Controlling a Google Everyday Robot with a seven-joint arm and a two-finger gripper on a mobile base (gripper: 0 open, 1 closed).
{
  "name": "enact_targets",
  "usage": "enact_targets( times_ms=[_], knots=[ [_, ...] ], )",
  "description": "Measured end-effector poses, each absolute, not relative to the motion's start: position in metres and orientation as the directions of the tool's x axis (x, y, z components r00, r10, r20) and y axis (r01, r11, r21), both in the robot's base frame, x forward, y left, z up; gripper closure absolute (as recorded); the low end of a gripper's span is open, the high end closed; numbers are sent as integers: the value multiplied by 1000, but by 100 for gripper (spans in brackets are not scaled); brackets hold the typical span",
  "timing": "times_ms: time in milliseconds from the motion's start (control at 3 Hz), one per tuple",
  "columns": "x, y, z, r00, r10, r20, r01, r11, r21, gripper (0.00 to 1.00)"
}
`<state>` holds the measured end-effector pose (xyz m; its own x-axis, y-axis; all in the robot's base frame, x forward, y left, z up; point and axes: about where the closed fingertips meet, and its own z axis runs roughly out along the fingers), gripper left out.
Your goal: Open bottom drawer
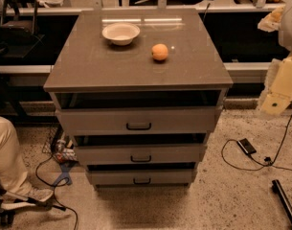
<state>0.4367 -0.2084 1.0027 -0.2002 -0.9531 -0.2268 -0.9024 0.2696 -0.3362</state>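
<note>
The one camera looks from high in front of the cabinet (112, 71), tilted down onto its top and fronts. It is near enough that the cabinet fills the middle, from back edge to bottom drawer (112, 178). The gripper (275, 102) hangs at the view's right edge, apart from the cabinet's front right corner.

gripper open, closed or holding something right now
gripper: at the right edge of the view, apart from the bottom drawer; open or closed cannot be told.
</note>
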Motion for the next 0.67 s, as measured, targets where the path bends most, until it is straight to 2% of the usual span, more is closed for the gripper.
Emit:
enact_targets(
  times_ms=[667],
  knots=[
    [436, -208, 1002, -199, -951, -237, -904, 272, -330, 0]
  ],
)
